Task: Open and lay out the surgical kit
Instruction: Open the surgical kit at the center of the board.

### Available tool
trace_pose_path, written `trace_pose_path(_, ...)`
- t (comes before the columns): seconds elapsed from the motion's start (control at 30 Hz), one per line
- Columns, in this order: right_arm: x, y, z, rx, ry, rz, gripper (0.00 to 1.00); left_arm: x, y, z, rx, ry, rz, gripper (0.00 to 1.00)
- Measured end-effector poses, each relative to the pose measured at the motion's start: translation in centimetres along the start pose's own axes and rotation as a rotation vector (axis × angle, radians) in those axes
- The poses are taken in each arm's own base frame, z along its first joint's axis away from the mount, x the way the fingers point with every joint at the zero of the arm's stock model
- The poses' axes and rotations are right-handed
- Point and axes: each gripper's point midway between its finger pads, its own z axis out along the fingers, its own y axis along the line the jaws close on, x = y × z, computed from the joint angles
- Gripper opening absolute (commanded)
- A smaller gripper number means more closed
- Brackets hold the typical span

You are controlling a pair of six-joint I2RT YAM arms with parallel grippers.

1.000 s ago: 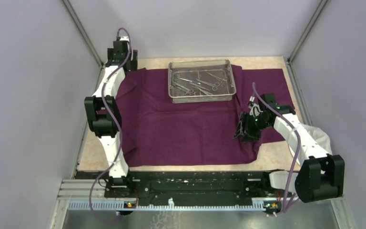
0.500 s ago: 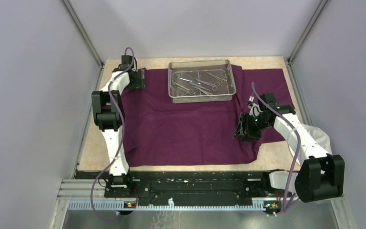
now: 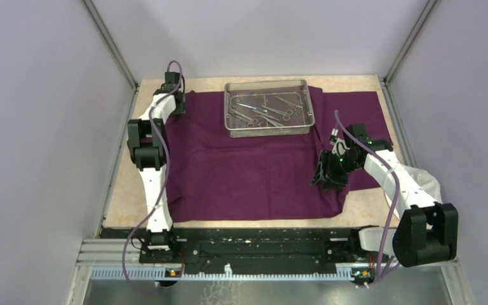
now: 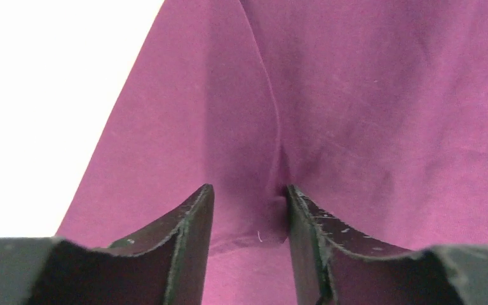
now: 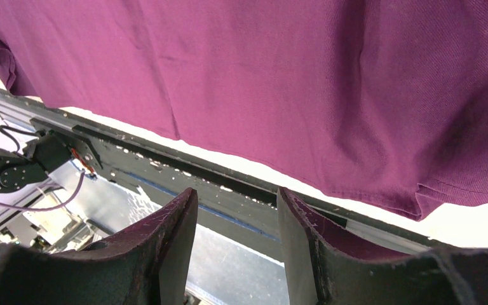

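Wrap cloth [image 3: 248,165] is ridging up between the part-open jaws of your left tool [image 4: 248,188]; grip unclear. Your right tool [image 5: 236,190] is hovering half-open, empty, over its near edge, tray [image 3: 267,131] of instruments [image 3: 264,109] sitting beyond, white cloth [image 3: 431,181] lying behind.

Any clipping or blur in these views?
Left wrist: table beside the purple cloth is blown out to pure white. Right wrist: the table strip clips white too, cloth sharp. Top external: evenly lit, tray and instruments small but crisp.
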Motion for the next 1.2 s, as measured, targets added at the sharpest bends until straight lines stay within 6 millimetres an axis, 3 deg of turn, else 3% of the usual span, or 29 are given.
trace_pose_path(0.13,0.0,0.0,0.0,0.001,0.001,0.001,0.49,-0.3,1.3,0.0,-0.069,-0.010,0.023,0.29)
trace_pose_path(0.4,0.0,-0.1,0.2,0.005,0.011,0.008,0.49,-1.4,5.1,0.1,-0.259,-0.080,0.073,0.26)
trace_pose_path(0.47,0.0,-0.1,0.2,0.005,0.011,0.007,0.49,-2.3,6.7,-0.1,-0.323,-0.106,0.096,0.20)
trace_pose_path(0.57,0.2,-0.2,0.2,0.010,0.020,0.011,0.49,-4.6,10.6,-0.8,-0.478,-0.178,0.119,0.21)
trace_pose_path(0.6,0.3,-0.3,0.2,0.011,0.024,0.013,0.49,-5.6,12.4,-1.1,-0.551,-0.212,0.127,0.27)
trace_pose_path(0.67,0.5,-0.4,0.2,0.015,0.032,0.017,0.49,-7.4,16.1,-2.3,-0.714,-0.269,0.137,0.62)
trace_pose_path(0.73,0.6,-0.4,0.2,0.017,0.038,0.021,0.49,-8.1,18.8,-3.5,-0.841,-0.291,0.145,0.89)
trace_pose_path(0.77,0.6,-0.4,0.2,0.018,0.038,0.021,0.49,-7.9,19.9,-4.1,-0.895,-0.287,0.140,0.97)
trace_pose_path(0.87,0.7,-0.4,0.2,0.015,0.042,0.023,0.49,-6.6,22.0,-5.4,-1.002,-0.260,0.113,0.99)
trace_pose_path(0.93,0.7,-0.3,0.2,0.014,0.042,0.023,0.49,-5.7,21.8,-5.4,-1.014,-0.221,0.129,0.99)
trace_pose_path(1.0,0.7,-0.3,0.2,0.014,0.041,0.023,0.49,-5.3,20.2,-4.9,-0.948,-0.194,0.163,0.99)
trace_pose_path(1.1,0.6,-0.3,0.2,0.014,0.039,0.022,0.49,-5.4,15.2,-4.4,-0.704,-0.187,0.179,0.99)
trace_pose_path(1.2,0.4,-0.1,-0.2,0.013,0.024,0.013,0.49,-5.3,9.7,-6.7,-0.437,-0.178,0.104,0.97)
